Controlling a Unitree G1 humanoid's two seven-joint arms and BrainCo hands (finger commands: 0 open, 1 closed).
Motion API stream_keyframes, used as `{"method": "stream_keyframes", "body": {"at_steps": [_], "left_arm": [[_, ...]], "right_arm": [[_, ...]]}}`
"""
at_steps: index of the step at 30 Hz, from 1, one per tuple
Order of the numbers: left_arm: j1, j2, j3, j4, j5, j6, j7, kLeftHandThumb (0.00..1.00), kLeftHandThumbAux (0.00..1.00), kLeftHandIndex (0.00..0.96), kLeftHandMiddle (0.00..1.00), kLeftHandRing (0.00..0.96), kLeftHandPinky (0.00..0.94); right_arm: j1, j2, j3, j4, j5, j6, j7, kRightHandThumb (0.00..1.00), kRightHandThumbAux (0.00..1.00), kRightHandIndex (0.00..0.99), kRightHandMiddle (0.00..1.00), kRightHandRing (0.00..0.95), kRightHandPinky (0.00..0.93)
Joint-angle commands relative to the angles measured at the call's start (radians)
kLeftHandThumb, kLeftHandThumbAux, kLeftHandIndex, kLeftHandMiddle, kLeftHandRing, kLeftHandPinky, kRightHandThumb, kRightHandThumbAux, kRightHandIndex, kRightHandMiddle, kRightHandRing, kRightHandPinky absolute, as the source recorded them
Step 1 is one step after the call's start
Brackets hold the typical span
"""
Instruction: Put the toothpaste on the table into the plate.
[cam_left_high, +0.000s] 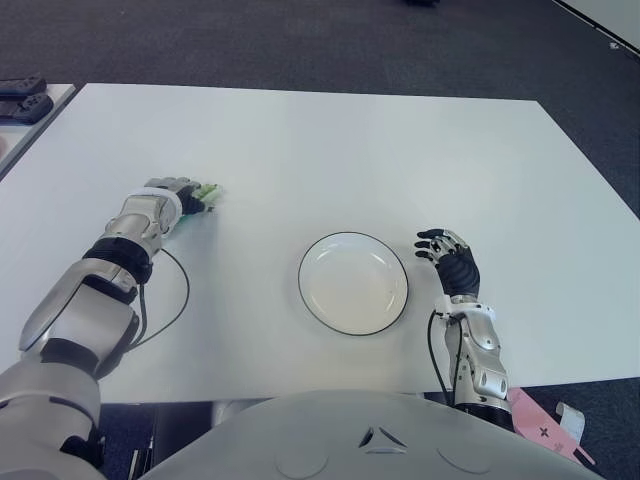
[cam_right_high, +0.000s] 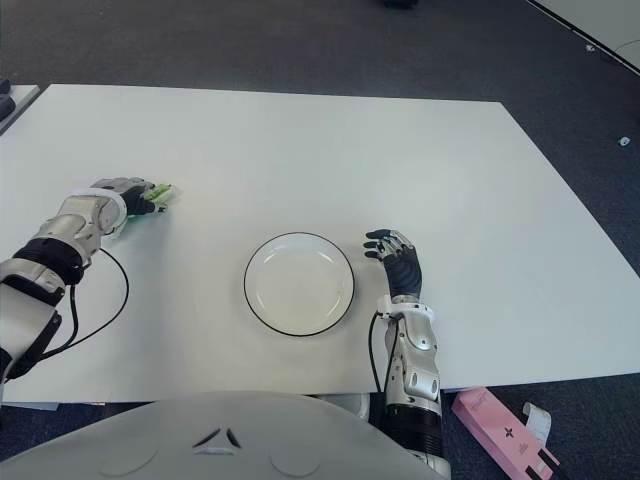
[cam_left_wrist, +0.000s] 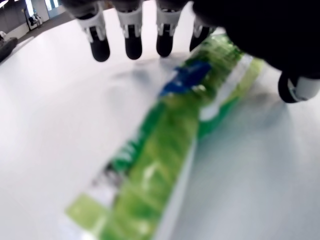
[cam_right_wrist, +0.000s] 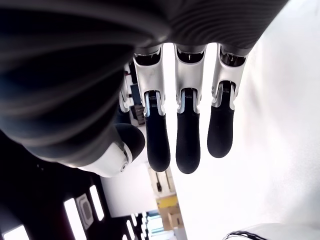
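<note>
Toothpaste (cam_left_wrist: 165, 150) lies on the table (cam_left_high: 350, 150), well left of the plate (cam_left_high: 353, 283), under the left hand (cam_left_high: 178, 200), whose spread fingers (cam_left_wrist: 132, 42) haven't closed. I'd wrap the tube's middle before lifting. Right hand (cam_left_high: 452, 262) waits just right of the plate, fingers loose.

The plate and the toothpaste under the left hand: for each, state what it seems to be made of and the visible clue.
Plate: probably glazed ceramic, possibly melamine; smooth white surface with a thin dark rim line and soft sheen.
Toothpaste: looks like a flexible plastic tube or printed carton, glossy green with white and blue; the left hand hovers over it, so its shape stays unclear.
</note>
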Motion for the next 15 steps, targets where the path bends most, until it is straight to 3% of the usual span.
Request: {"method": "stream_keyframes", "body": {"at_steps": [1, 15], "left_arm": [[0.059, -0.042, -0.051, 0.012, -0.002, -0.032, -0.061, 0.329, 0.217, 0.000, 0.000, 0.000, 0.014], [0.105, -0.082, -0.089, 0.094, -0.009, -0.051, -0.010, 0.315, 0.218, 0.000, 0.000, 0.000, 0.015]], "right_arm": [[0.007, 0.003, 0.001, -0.012, 0.007, 0.027, -0.005, 0.712, 0.731, 0.423, 0.448, 0.465, 0.471], [0.017, -0.006, 0.004, -0.012, 0.001, 0.024, 0.000, 0.711, 0.732, 0.422, 0.443, 0.464, 0.472]]}}
